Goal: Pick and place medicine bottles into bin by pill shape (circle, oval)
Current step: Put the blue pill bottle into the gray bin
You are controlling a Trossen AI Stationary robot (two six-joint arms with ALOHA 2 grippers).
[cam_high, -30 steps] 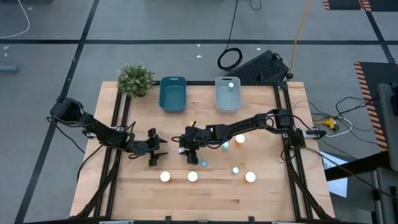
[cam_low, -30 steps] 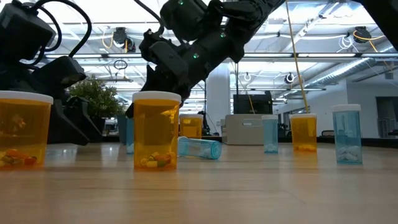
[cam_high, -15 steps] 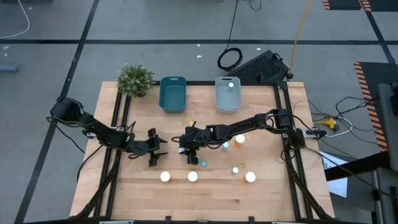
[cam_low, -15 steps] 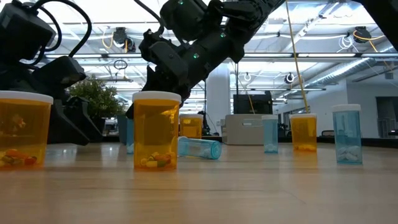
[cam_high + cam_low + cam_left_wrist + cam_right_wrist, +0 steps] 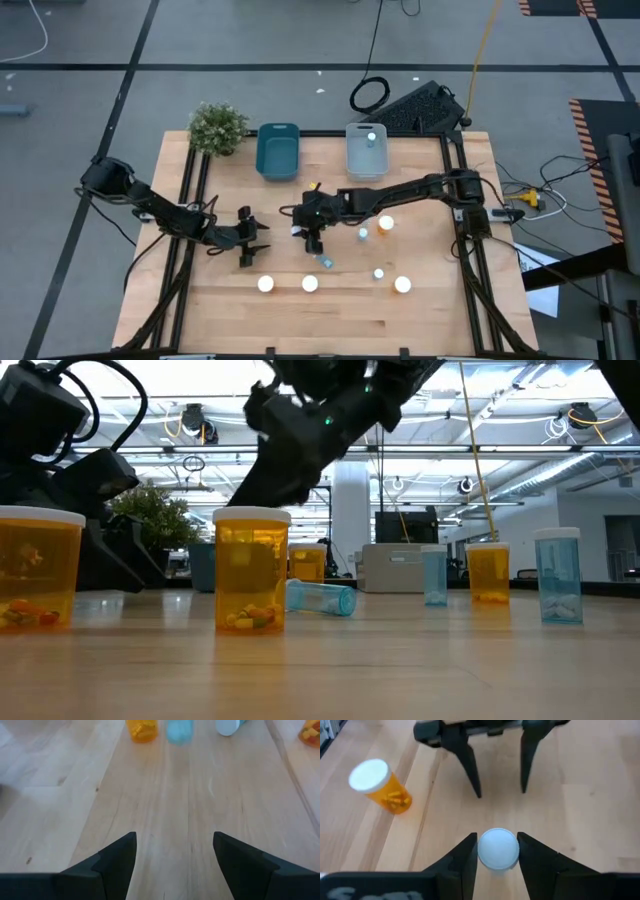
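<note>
My right gripper (image 5: 313, 240) (image 5: 496, 838) is at the table's middle, shut on a small bottle with a white cap (image 5: 497, 849); the cap hides its body. My left gripper (image 5: 254, 240) (image 5: 175, 855) waits open just to the left, low over bare wood. A pale blue bottle (image 5: 325, 262) (image 5: 320, 598) lies on its side near the right gripper. Three amber bottles (image 5: 310, 284) stand upright in a row toward the near edge. More bottles (image 5: 378, 273) (image 5: 385, 224) stand to the right. My right gripper pinches the bottle between its two fingers at the sides of the white cap (image 5: 482, 851). The fingers come from above, pointing down. The bottle stays upright, cap up; whether its base is clear of the table is hidden beneath the cap.
A teal bin (image 5: 278, 152) and a grey bin (image 5: 352, 160) stand at the far edge; the grey one holds one bottle (image 5: 370, 138). A potted plant (image 5: 217, 128) is at the far left. Black frame rails (image 5: 452, 200) run along both table sides.
My right gripper has risen and moved toward the table's far edge, carrying the small bottle. In the low view that bottle has gone from its spot behind the front amber bottle. The lying blue bottle stays where it was.
</note>
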